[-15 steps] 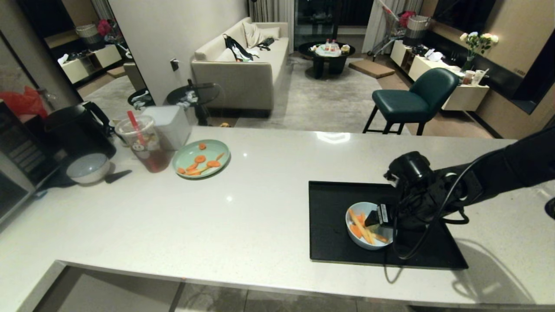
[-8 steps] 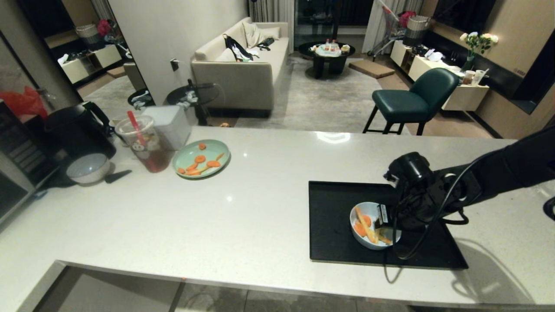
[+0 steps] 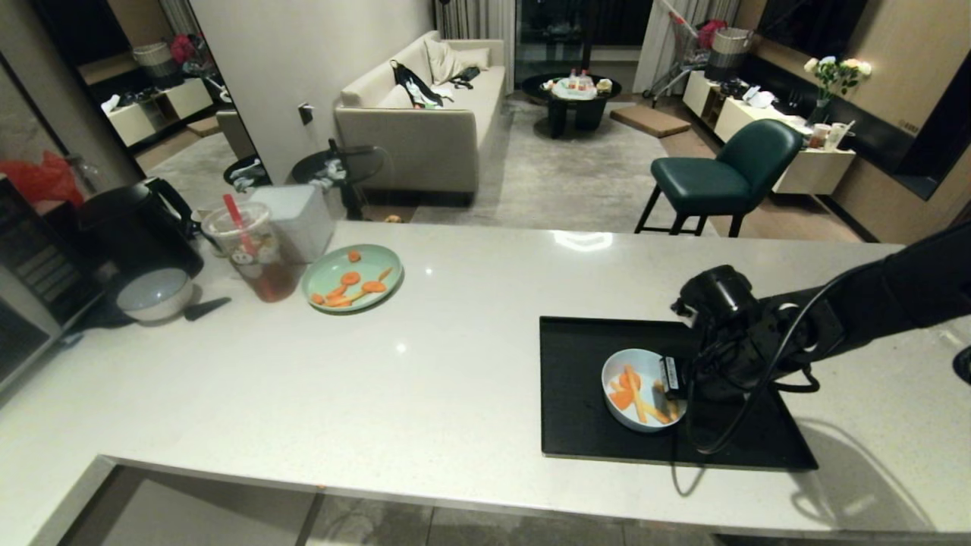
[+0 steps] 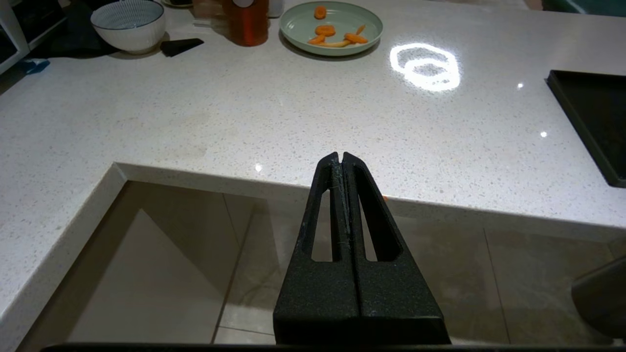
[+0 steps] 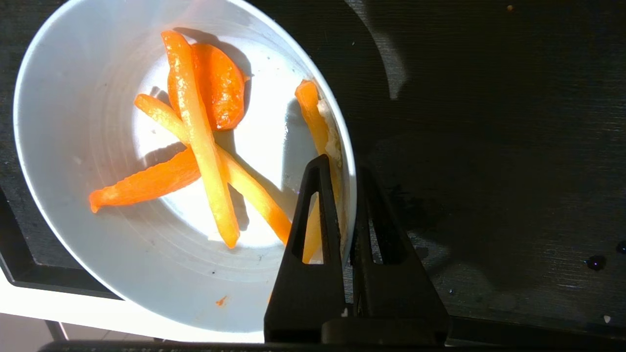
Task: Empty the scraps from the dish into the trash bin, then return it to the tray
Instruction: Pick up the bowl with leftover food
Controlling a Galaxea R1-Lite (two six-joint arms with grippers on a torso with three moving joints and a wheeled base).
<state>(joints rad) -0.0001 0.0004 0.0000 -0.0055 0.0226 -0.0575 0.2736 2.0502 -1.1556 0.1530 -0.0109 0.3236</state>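
Orange carrot scraps [image 3: 636, 394] fill the small glossy sky-blue dish [image 3: 642, 400] on the flat black tray [image 3: 584, 394], the right end effector [image 5: 346, 168] clamped thinly on its rim — lifting could let it slip and spill.

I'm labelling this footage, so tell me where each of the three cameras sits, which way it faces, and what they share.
Head view: on the robot's head, looking forward and down over the counter toward a living room; the right arm reaches in, its right gripper at the dish on the tray.
Left wrist view: behind the shut left gripper, off the counter's edge, facing the green plate.
Right wrist view: behind the right gripper, looking down at the scraps.
Shared: the head and right wrist views both show the dish.
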